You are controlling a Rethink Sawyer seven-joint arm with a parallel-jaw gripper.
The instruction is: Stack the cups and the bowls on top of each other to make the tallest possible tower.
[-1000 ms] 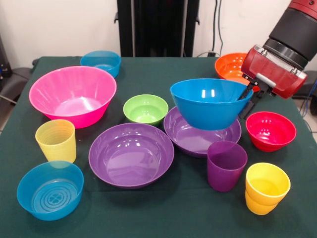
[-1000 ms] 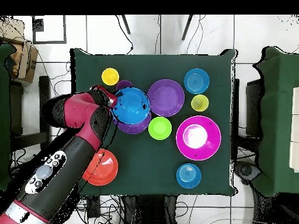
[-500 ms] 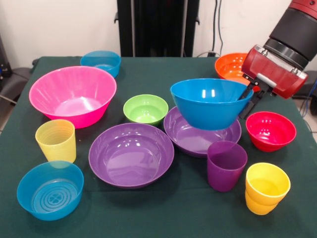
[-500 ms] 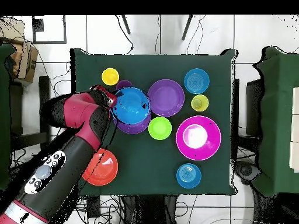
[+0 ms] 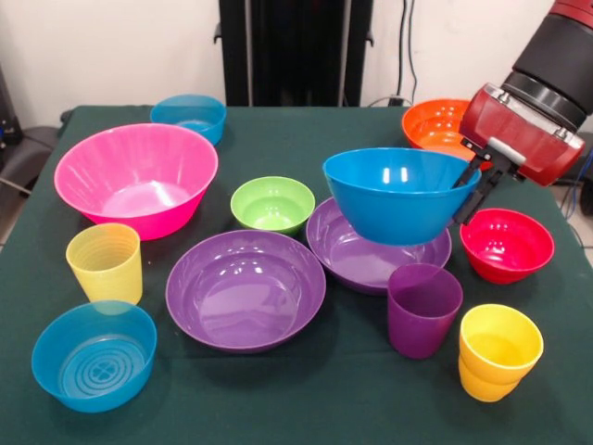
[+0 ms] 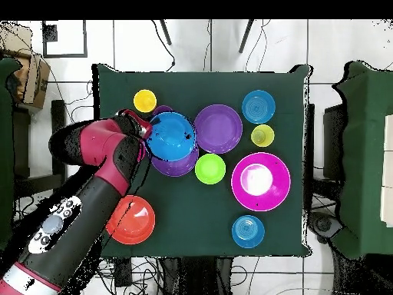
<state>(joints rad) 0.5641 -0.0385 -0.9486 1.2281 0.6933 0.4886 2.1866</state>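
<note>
The gripper point(image 5: 470, 188) is pinching the rim of the blue bowl point(image 5: 400, 193), one finger inside the rim and one outside, closed down tight on the wall. The bowl is hanging upright from that grip, sitting just over the purple bowl point(image 5: 371, 255) below it. Can't really tell from the front view whether the two bowls are touching or there's a sliver of air between them.

Compared to a second ago, the arm is pulling a bit away from the table centre, and the blue bowl is drifting toward the gripper's side. In the overhead view the blue bowl point(image 6: 170, 135) is shifting off-centre over the purple one point(image 6: 175, 163), showing more purple rim than before. Nothing else is moving.

Right under the gripper is the red bowl point(image 5: 506, 244), and just behind it the orange bowl point(image 5: 435, 122). Nearer the camera from the gripper, the purple cup point(image 5: 423, 309) and the nested yellow-orange cups point(image 5: 498, 350) are standing. Further out across from the gripper: the other purple bowl point(image 5: 246, 288), green bowl point(image 5: 272, 204), big pink bowl point(image 5: 136, 178), ribbed yellow cup point(image 5: 105, 262) and two translucent blue bowls point(image 5: 94, 355) point(image 5: 189, 117).

Everything's sitting on a dark green tablecloth point(image 5: 352, 389), with a white wall and the black pedestal point(image 5: 295, 51) behind.
</note>
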